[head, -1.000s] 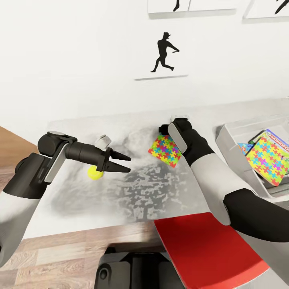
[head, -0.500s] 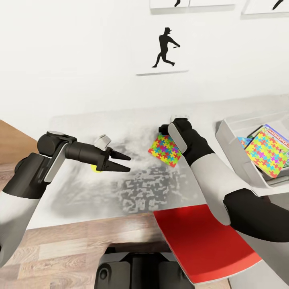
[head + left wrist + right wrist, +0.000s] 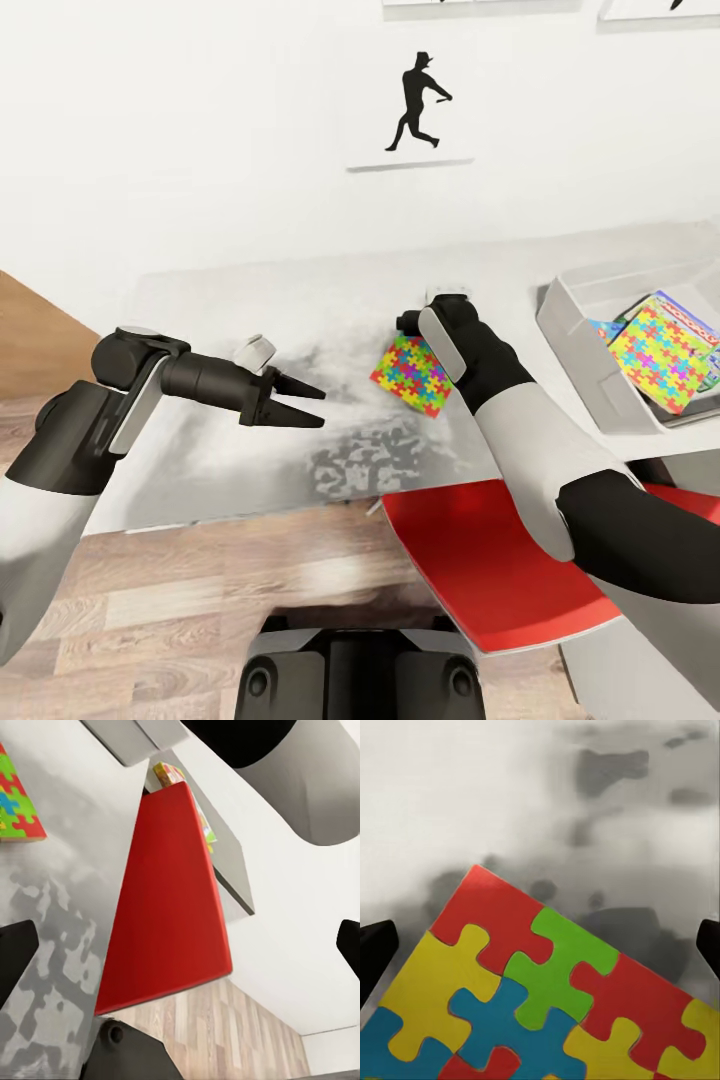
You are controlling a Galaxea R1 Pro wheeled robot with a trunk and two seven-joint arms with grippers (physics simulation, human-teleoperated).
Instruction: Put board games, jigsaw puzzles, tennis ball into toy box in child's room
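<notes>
We see a red chair seat beside the table point(image 3: 67, 847), whose top is pale with darker grey mottling. A corner of a puzzle point(image 3: 16, 802) is held above the table in our right gripper, well apart from the seat. Beyond the seat's far end stands the toy box point(image 3: 229, 874), with a bright printed edge point(image 3: 169, 774) showing outside it. Past the seat's near end lies wood floor point(image 3: 225, 1035). Our left gripper's point(image 3: 180, 945) two dark fingertips point(image 3: 15, 956) stand wide apart, holding nothing. A white-and-black arm point(image 3: 300, 772) passes beside the box.
</notes>
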